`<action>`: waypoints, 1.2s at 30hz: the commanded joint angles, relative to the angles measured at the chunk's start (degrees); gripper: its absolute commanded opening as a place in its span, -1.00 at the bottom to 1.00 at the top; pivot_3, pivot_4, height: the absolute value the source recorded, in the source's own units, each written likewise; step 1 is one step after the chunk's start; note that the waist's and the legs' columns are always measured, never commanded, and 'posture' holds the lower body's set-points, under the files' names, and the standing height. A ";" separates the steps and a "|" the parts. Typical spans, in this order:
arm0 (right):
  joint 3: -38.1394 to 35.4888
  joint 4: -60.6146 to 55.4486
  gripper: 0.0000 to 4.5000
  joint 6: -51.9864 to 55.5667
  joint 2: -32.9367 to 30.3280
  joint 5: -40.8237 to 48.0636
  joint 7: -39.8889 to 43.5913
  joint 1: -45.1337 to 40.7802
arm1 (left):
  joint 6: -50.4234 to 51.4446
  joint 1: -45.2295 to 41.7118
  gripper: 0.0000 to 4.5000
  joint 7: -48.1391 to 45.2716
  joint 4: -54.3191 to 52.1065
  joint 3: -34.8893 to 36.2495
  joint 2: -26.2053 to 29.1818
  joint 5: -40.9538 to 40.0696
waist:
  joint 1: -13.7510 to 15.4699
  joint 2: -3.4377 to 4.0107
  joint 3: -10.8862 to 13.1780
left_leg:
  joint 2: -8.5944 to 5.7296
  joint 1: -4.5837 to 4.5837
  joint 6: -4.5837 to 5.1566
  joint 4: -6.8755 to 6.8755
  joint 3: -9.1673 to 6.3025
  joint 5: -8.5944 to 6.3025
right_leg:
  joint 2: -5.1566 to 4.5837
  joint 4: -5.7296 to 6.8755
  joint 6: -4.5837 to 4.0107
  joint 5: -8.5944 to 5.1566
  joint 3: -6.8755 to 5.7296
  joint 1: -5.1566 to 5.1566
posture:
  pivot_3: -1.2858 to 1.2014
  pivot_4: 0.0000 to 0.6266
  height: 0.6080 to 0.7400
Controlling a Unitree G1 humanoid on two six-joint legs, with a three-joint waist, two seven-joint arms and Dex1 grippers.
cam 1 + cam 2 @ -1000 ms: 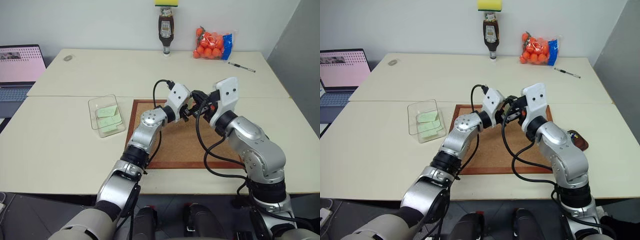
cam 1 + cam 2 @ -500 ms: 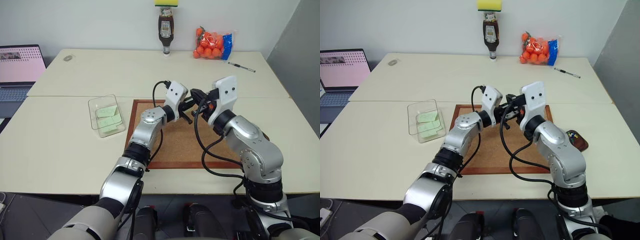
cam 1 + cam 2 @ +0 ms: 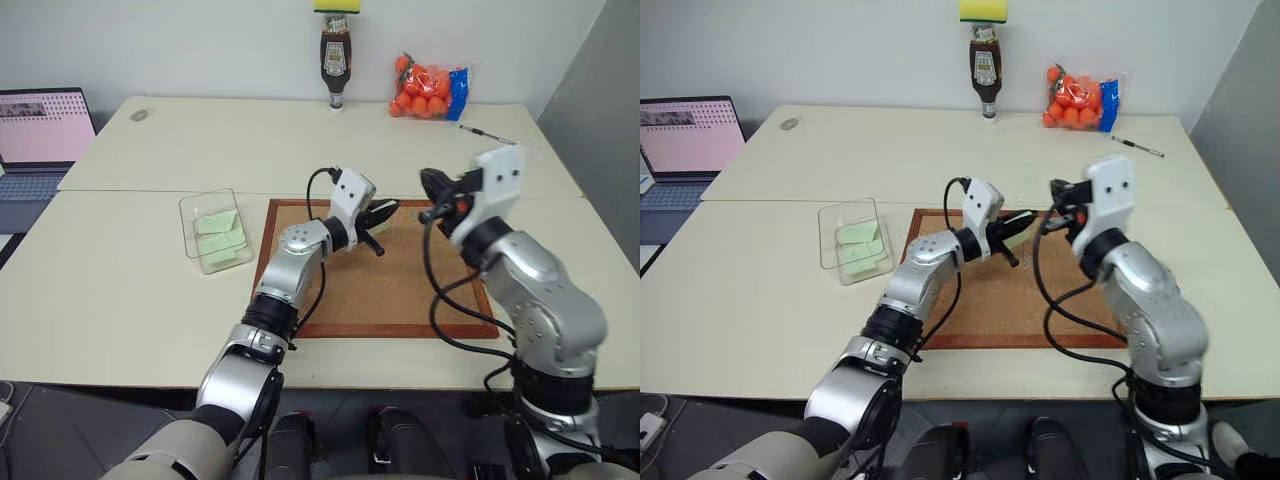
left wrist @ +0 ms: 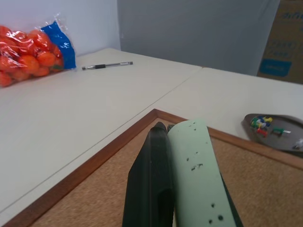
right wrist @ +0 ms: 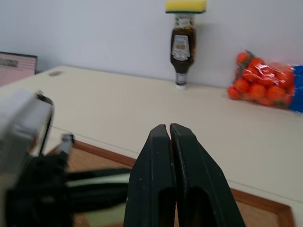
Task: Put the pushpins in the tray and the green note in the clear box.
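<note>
Several pale green slips already lie in the clear box (image 3: 212,232) at the left of the table. Right of it, over the corkboard (image 3: 400,290), the left gripper (image 3: 383,212) is pinched tight on the green note (image 4: 199,175). Doing this step well means carrying it level to the box and releasing only once it is over the opening. Further right, the right gripper (image 3: 430,185) is closed on a red pushpin. The tray (image 4: 277,132) with pushpins (image 4: 265,125) sits beyond the board's right edge.
</note>
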 commanded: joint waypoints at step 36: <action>-11.87 11.15 0.03 2.59 -7.89 -7.70 -1.96 14.65 | -10.96 3.83 -1.00 1.21 -9.86 -6.28 3.73 7.39 | -0.02 0.00 0.00 | -0.02 0.05 0.00 0.03 0.10 0.00 | 0.00 0.02 0.01 0.00 0.04 0.03 | 0.03 -0.52 1.00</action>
